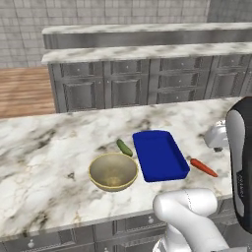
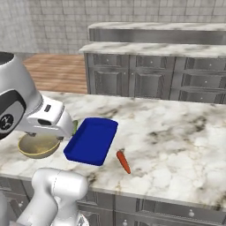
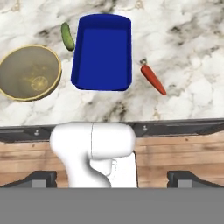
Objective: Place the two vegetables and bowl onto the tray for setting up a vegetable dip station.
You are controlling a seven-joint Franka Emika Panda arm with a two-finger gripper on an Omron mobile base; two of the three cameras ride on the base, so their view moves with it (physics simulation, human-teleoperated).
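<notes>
Gripper (image 3: 112, 177) spread open above the counter; carrot (image 3: 153, 79) lies diagonally beside the tray (image 3: 103, 83).

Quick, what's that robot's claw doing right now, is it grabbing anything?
Gripper: open and empty, up above the counter edge; the cucumber, carrot and bowl all lie untouched on the counter.
</notes>
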